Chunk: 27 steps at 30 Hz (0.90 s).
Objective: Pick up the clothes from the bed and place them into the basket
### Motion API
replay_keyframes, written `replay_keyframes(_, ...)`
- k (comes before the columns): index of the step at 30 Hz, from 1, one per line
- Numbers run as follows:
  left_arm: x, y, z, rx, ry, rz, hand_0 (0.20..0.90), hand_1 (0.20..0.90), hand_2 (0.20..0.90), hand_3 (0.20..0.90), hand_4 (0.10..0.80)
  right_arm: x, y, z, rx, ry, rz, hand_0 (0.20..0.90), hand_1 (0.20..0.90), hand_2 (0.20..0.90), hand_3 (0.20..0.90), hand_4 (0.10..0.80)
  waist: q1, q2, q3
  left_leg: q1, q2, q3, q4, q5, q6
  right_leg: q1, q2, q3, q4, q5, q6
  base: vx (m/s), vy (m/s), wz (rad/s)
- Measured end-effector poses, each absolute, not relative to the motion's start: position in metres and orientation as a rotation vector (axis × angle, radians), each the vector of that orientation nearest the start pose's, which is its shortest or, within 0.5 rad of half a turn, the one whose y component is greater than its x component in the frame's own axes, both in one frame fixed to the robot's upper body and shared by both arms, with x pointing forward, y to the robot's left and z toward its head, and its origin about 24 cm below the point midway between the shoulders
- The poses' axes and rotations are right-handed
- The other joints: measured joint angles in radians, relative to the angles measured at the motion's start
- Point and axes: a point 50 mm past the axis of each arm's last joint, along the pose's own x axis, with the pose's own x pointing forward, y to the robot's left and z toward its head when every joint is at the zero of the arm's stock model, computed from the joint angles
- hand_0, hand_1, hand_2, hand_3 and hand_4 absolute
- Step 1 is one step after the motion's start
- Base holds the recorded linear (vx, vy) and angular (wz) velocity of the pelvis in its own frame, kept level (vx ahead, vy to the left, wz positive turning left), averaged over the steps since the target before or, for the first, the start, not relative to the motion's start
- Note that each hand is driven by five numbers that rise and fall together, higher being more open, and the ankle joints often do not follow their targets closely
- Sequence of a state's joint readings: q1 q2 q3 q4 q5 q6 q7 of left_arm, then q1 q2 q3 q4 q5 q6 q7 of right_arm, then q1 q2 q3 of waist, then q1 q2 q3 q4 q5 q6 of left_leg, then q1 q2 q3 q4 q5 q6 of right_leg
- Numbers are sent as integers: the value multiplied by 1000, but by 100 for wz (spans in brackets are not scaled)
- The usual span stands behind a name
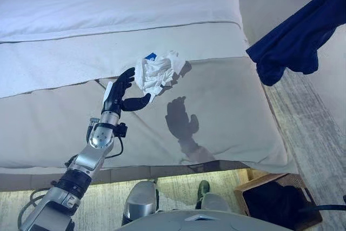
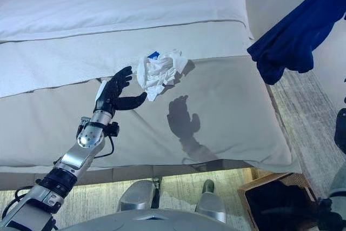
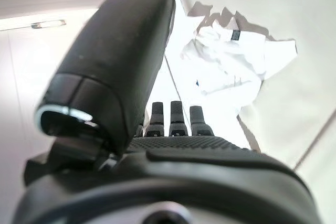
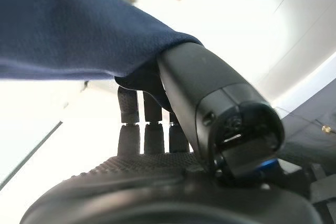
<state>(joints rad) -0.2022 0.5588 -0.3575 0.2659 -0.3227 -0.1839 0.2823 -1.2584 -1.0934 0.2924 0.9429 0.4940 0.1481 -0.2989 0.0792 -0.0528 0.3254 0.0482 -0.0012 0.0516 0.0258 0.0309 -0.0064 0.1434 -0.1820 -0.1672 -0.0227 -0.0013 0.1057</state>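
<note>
A crumpled white garment (image 1: pixel 158 73) lies on the grey bed cover (image 1: pixel 227 112) near the middle of the bed; it also shows in the left wrist view (image 3: pixel 231 61). My left hand (image 1: pixel 120 94) is open just to its left, fingers straight and thumb out under the garment's lower edge. A navy blue garment (image 1: pixel 300 36) hangs in the air beyond the bed's right side. In the right wrist view my right hand (image 4: pixel 157 145) has fingers and thumb curled on this blue cloth (image 4: pixel 68 24). A brown basket (image 1: pixel 241 193) stands on the floor at the bed's front right corner.
Dark clothes (image 1: pixel 275 201) lie inside the basket. A white duvet (image 1: pixel 108 4) covers the far half of the bed. Pale floor (image 1: pixel 319 112) runs along the bed's right side.
</note>
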Motion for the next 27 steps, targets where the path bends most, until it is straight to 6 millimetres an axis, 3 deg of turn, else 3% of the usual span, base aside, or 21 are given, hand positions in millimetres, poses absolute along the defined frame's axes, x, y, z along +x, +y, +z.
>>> replay_keyframes(3, 283, 209, 43, 288, -6, 30, 900, 900, 900, 900, 800, 322, -385, 354, -326, -316, -798, 300, 300, 300, 200, 100, -6, -1, 0, 20, 2, 13, -1, 0, 0, 2, 2, 47, -3, 5, 0, 27, 85, -32)
replay_keyframes(9, 282, 212, 37, 296, 12, 25, 900, 900, 900, 900, 800, 309, -386, 371, -355, -384, -803, 300, 300, 300, 200, 100, -60, -1, 0, 52, 4, 58, -24, 0, 0, -4, 3, 91, -2, 11, 7, 61, 73, -26)
replay_keyframes(11, 282, 212, 37, 302, 12, 14, 900, 900, 900, 900, 800, 305, -386, 371, -332, -413, -798, 300, 300, 300, 200, 100, -75, -2, 0, 61, 10, 94, -35, -1, 0, -27, 8, 105, -2, 39, 31, -92, 18, -49)
replay_keyframes(12, 283, 213, 38, 307, 10, 13, 900, 900, 900, 900, 800, 305, -387, 369, -329, -409, -798, 300, 300, 300, 200, 100, -83, -2, 0, 61, 18, 110, -40, -1, 0, -42, 17, 104, 0, 59, 29, -189, 30, -59)
replay_keyframes(15, 283, 216, 40, 316, 1, 35, 900, 900, 900, 900, 800, 303, -394, 353, -297, -382, -794, 300, 300, 300, 200, 100, -80, -3, -1, 57, 44, 192, -57, -1, 0, -108, 51, 85, 4, 134, 8, -163, -4, -77)
replay_keyframes(16, 284, 218, 42, 320, -2, 47, 900, 900, 900, 900, 800, 303, -396, 346, -292, -361, -787, 300, 300, 300, 200, 100, -80, -8, -4, 57, 45, 210, -69, -1, 1, -123, 56, 67, 2, 146, -3, -38, -33, -72)
replay_keyframes(20, 286, 223, 44, 315, -6, 87, 900, 900, 900, 900, 800, 297, -414, 301, -269, -247, -812, 300, 300, 300, 200, 100, -104, -40, -24, 79, 31, 260, -102, -2, 0, -139, 51, 71, -14, 147, -5, 12, -27, -40)
replay_keyframes(27, 283, 227, 35, 304, 26, 113, 900, 900, 900, 900, 800, 291, -423, 255, -199, -165, -821, 300, 300, 300, 200, 100, -145, -43, -34, 105, 21, 288, -114, -2, 0, -120, 56, 104, -68, 147, -5, 19, -47, -24)
